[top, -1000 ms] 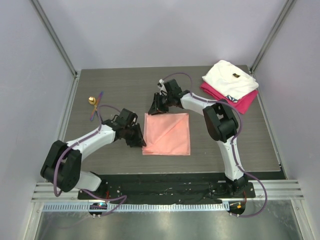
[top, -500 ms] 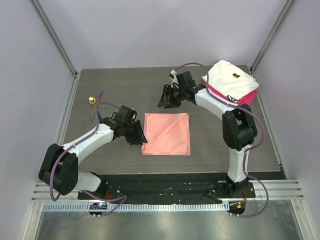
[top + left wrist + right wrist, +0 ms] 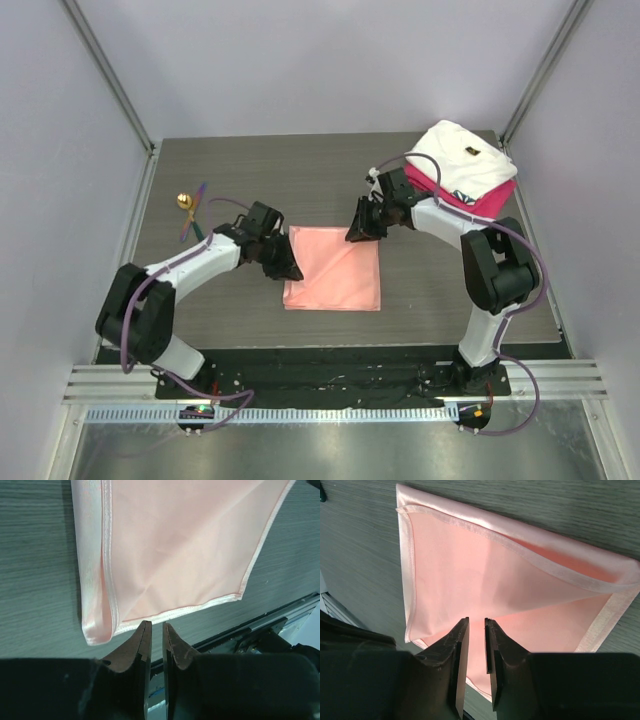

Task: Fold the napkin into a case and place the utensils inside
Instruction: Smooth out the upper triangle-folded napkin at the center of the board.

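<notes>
The thin, shiny salmon-pink cloth napkin (image 3: 335, 268) lies folded flat in the middle of the grey wood-look surface (image 3: 250, 170). It looks soft, light and slippery, so I think it is best picked up by a hemmed corner. The black left gripper (image 3: 153, 624) sits at its left edge and the black right gripper (image 3: 476, 620) over its far right corner, each with jaws just a slit apart, pinching nothing I can see.

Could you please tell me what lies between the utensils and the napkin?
In the top view, the left arm and its left claw lie there: the claw sits at the napkin's left edge, the utensils farther left.
</notes>
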